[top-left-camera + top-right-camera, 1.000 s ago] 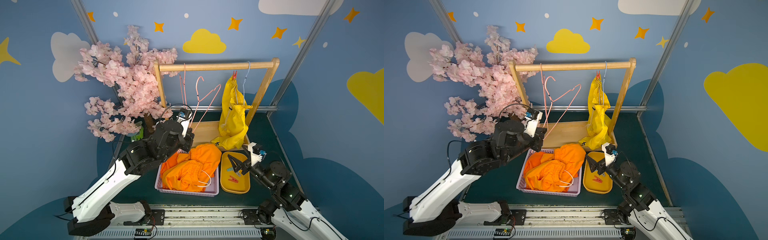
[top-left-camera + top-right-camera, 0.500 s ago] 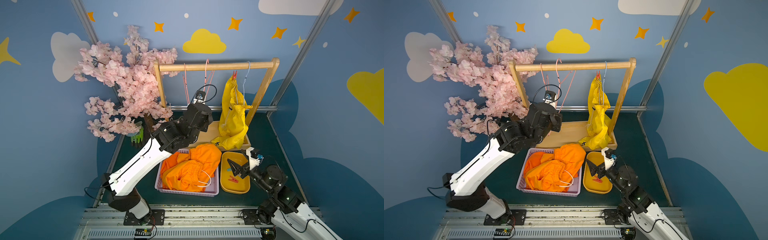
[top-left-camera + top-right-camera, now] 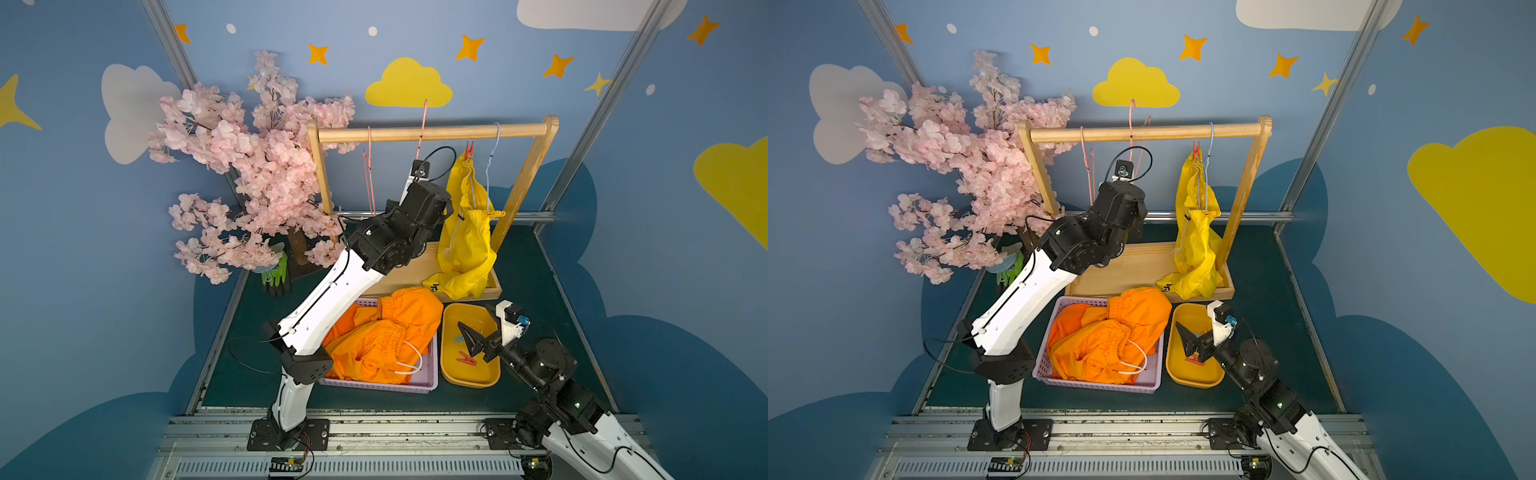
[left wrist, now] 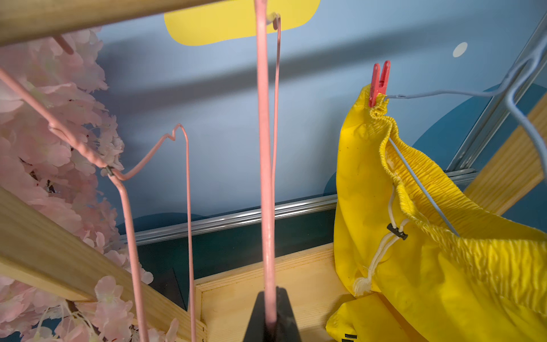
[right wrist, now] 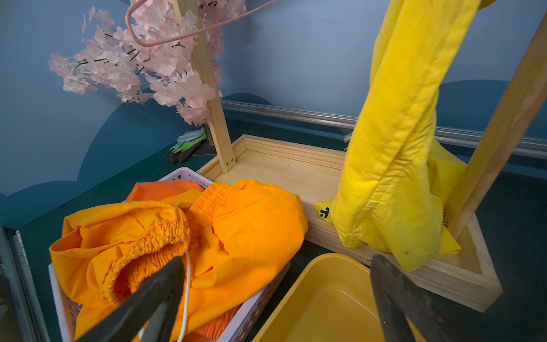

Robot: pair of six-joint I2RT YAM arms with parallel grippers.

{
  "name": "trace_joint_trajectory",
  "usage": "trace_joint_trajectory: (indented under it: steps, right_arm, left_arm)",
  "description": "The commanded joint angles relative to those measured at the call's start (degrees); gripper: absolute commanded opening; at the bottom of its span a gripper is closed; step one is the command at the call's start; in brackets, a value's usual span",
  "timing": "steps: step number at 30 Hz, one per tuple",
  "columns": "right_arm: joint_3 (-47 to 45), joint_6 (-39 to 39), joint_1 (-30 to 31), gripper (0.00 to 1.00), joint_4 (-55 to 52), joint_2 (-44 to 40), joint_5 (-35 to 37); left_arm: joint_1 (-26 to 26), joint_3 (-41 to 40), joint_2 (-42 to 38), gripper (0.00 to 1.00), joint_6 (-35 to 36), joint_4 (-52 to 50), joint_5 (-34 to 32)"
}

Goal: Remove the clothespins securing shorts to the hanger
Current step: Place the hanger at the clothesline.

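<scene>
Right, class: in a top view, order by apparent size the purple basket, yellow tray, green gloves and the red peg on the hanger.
Largest to smallest:
1. purple basket
2. yellow tray
3. green gloves
4. red peg

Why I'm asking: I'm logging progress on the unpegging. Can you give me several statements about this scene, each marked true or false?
1. A red clothespin clips the yellow shorts to the wire hanger. True.
2. The left claw is shut on a pink hanger. True.
3. The right claw grips a clothespin. False: it is open and empty, over the yellow tray.
4. The orange shorts hang on the wooden rack. False: they lie in the purple basket.
5. The yellow tray is empty. False: a loose red clothespin and a teal clothespin lie in it.
</scene>
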Motion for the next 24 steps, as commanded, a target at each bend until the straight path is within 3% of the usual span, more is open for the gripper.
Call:
trace_joint_trajectory:
  steps: [1, 7, 16, 20, 22, 24]
  right_arm:
    - [-0.1, 0.5, 0.0, 0.97, -1.5, -0.9, 2.5]
    - [-0.5, 0.3, 0.1, 0.97, -2.1, -1.7, 4.2]
    - [-1.1, 0.2, -0.1, 0.97, -2.0, -0.7, 7.8]
    - [-1.5, 0.2, -0.4, 0.97, -2.6, -0.9, 11.0]
    - [-1.8, 0.2, -0.7, 0.97, -2.6, -1.3, 11.8]
    - [-2.1, 0.7, -1.1, 0.97, -2.6, -1.7, 13.2]
  left_arm:
    - [3.6, 1.5, 0.2, 0.04, -4.3, -2.6, 2.2]
    - [6.6, -2.8, 0.3, 0.04, -9.4, -4.4, 5.3]
    - [3.3, -16.2, -6.4, 0.05, -4.9, 4.7, -2.9]
    - [2.5, -26.6, -12.1, 0.29, -2.2, 12.2, -3.3]
    - [2.3, -32.2, -15.5, 0.48, -0.3, 17.1, -1.5]
    - [2.0, -39.5, -20.0, 0.77, 2.9, 23.4, 1.9]
